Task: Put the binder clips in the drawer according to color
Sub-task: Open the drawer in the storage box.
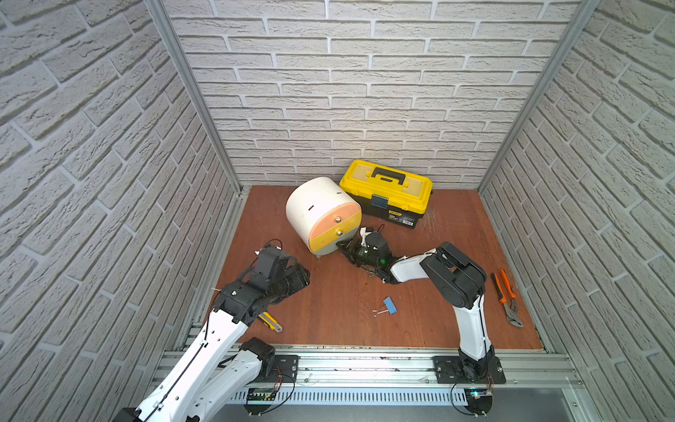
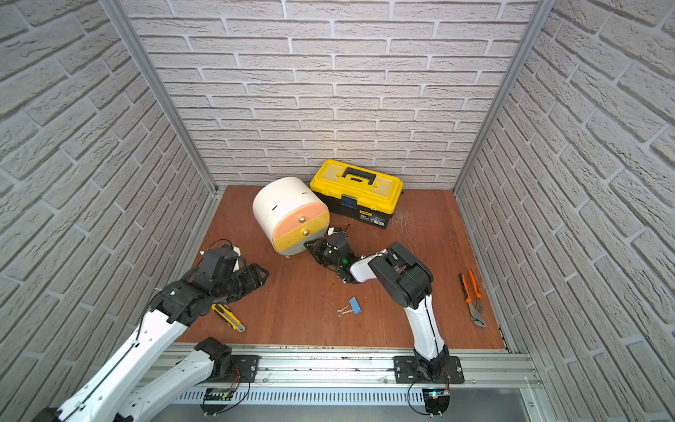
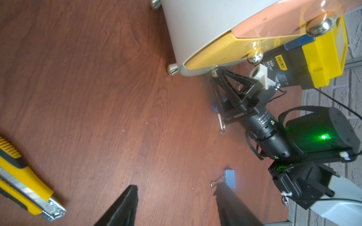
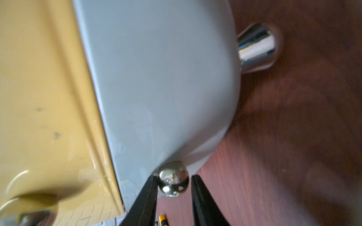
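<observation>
Grey drawer (image 4: pixel 156 78): judged light; slippery round knob (image 4: pixel 173 181) favoured for hold.
Right gripper (image 4: pixel 174 177): knob was straddled; clamp could not be told.
Left gripper (image 3: pixel 177 186): was held spread, empty.

Smooth, faintly glossy plastic forms the white shell of the drawer cabinet (image 1: pixel 310 204) and its grey drawer front (image 4: pixel 156 78), whose ball knob (image 4: pixel 173 179) and foot (image 4: pixel 256 49) are mirror-polished metal. The tabletop (image 1: pixel 328 292) is reddish-brown wood-grain board with a low sheen, enclosed by walls (image 1: pixel 328 91) of rough, matt, brick-textured panelling. The toolbox (image 1: pixel 409 190) has a moulded yellow plastic lid; the utility knife (image 3: pixel 25 176) pairs yellow and ribbed black plastic with a bright metal tip; the blue binder clip (image 1: pixel 390 306) carries thin wire handles; the pliers (image 1: pixel 506 296) are dull grey metal with orange grips.
</observation>
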You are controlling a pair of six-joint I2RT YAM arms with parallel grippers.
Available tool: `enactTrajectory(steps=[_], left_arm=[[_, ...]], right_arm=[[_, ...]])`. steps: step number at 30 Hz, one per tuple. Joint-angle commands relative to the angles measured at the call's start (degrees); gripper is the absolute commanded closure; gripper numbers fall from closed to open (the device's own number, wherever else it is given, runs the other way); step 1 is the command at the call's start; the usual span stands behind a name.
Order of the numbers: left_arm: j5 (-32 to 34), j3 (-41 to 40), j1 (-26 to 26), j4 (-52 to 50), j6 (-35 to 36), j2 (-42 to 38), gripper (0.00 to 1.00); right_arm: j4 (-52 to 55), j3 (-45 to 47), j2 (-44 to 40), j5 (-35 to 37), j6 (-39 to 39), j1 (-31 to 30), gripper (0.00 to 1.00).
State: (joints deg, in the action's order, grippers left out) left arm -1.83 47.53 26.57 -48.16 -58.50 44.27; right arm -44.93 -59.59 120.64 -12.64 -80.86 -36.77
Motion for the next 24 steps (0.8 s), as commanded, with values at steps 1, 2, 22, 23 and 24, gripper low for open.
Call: enactTrajectory(steps=[1, 2, 22, 23, 24], left_arm=[[-0.4, 1.0, -0.6, -0.7, 1.1, -0.9, 0.32], [-0.5, 1.0, -0.6, -0.8, 1.1, -1.0, 0.32], [-1.0, 2.3, -1.1, -1.5, 2.1, -0.4, 0.32], [-1.1, 2.3, -1.2, -1.5, 2.0, -0.4, 0.32], [-1.0, 2.3, -1.1, -1.4, 2.0, -0.5, 0.32]], right_arm=[[-3.4, -1.1, 0.4, 1.2, -0.9, -0.5, 0.73], [-3.5, -1.1, 0.5, 1.4, -0.9, -0.5, 0.73], [-5.8, 2.1, -0.8, 2.5, -1.5, -0.8, 0.82], [-5.9, 2.6, -1.1, 2.6, -1.3, -0.9, 0.83], [-6.0, 3.2, -1.5, 2.6, -1.2, -1.0, 0.83]])
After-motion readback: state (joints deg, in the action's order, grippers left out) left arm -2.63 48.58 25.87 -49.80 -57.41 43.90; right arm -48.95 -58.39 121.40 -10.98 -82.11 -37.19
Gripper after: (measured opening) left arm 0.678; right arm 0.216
